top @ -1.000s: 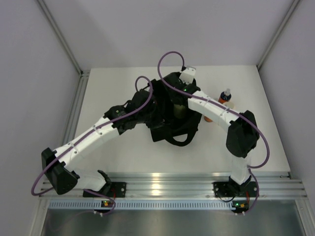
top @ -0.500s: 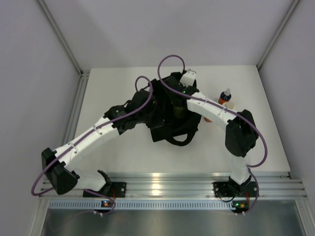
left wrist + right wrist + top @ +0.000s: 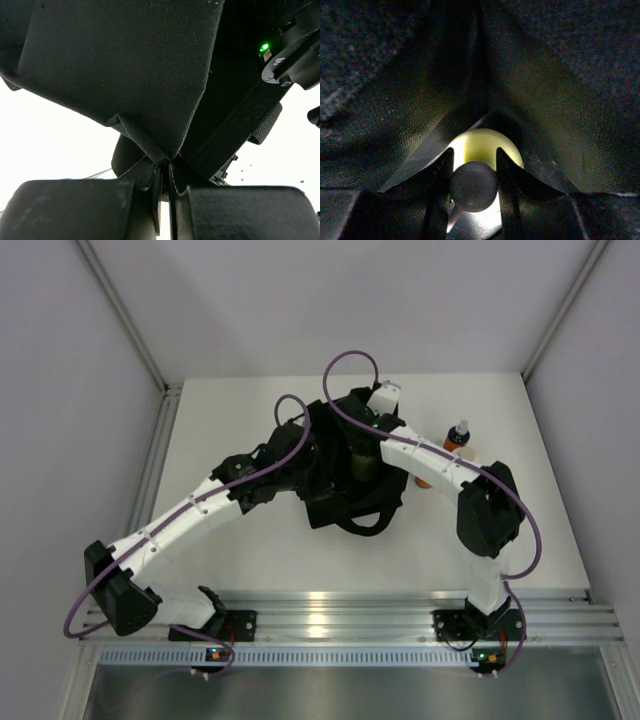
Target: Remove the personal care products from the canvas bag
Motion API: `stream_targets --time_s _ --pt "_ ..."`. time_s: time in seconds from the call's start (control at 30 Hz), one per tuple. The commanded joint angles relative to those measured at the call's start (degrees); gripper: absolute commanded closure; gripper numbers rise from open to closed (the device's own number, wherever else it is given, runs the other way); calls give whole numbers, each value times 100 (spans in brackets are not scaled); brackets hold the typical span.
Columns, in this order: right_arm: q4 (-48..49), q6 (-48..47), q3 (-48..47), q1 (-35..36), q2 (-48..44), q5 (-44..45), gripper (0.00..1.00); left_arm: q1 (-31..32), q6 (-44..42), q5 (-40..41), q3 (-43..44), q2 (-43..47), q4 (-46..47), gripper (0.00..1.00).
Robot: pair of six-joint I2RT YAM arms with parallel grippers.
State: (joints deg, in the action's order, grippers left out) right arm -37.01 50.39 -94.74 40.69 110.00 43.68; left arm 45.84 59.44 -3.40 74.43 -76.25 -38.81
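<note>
The black canvas bag (image 3: 345,505) stands mid-table. My left gripper (image 3: 303,455) is shut on the bag's left rim; in the left wrist view its jaws (image 3: 165,167) pinch a fold of the black fabric (image 3: 125,65). My right gripper (image 3: 362,452) reaches down into the bag. In the right wrist view its fingers (image 3: 474,152) close on either side of the dark-looking cap (image 3: 473,186) of the pale yellow-green bottle (image 3: 482,142), between the bag's walls (image 3: 560,75). An orange bottle with a dark blue cap (image 3: 457,436) stands on the table right of the bag.
A second orange bottle (image 3: 424,480) lies on the table, partly under my right forearm. A cream-white piece (image 3: 468,454) shows beside the upright orange bottle. The bag's loop handle (image 3: 362,528) hangs toward the near side. Grey walls enclose the table.
My right wrist has come down slightly over the bag. The left arm and the bag have not moved.
</note>
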Motion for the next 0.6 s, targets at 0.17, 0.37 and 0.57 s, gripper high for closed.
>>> stream_targets --time_s 0.17,0.37,0.57 --pt "-227 129 8 -87 -4 -448 55 12 -38 -91 36 101 93 100" --pt "-227 260 113 -78 -145 -562 52 12 -20 -82 54 75 93 100" --pt "-227 296 122 -78 -119 -597 58 12 -29 -82 45 75 93 100"
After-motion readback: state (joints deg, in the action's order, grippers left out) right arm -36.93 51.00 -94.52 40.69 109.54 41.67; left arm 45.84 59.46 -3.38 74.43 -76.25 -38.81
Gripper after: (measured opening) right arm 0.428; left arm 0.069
